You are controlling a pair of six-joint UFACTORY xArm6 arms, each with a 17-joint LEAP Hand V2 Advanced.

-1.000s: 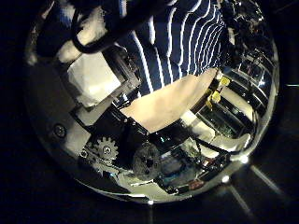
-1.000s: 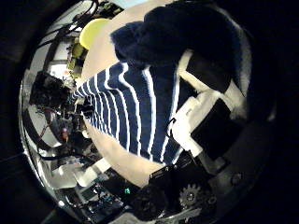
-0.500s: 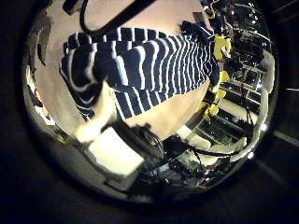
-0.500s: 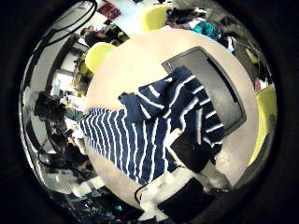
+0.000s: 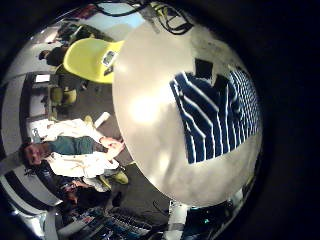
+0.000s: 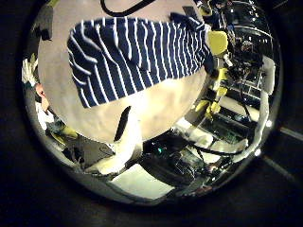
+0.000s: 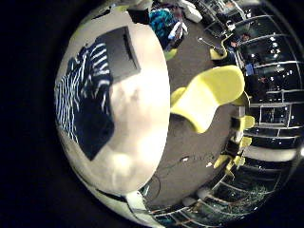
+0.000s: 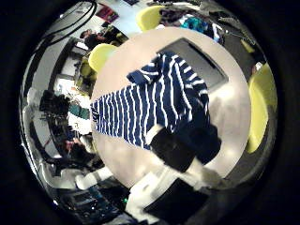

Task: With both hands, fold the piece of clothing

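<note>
A striped piece of clothing (image 5: 215, 115) lies spread on a round table (image 5: 150, 110). In the right little finger side palm view the striped cloth (image 7: 76, 90) ends in a plain dark part (image 7: 95, 123). My left hand (image 6: 128, 151) hovers well above the clothing (image 6: 133, 52), one finger straight, touching nothing. Over the garment (image 8: 141, 103) hangs my right hand (image 8: 183, 159), its finger relaxed and apart from the cloth. Neither hand holds any fabric.
A closed grey laptop (image 7: 119, 52) lies on the table beside the clothing. Chairs stand around the table: one chair (image 5: 90, 58) on one side, another chair (image 7: 209, 95) on the other.
Both palms have pulled up and away from the clothing, which filled the views a second ago. The cloth no longer lies against the fingers and rests flat on the table.
</note>
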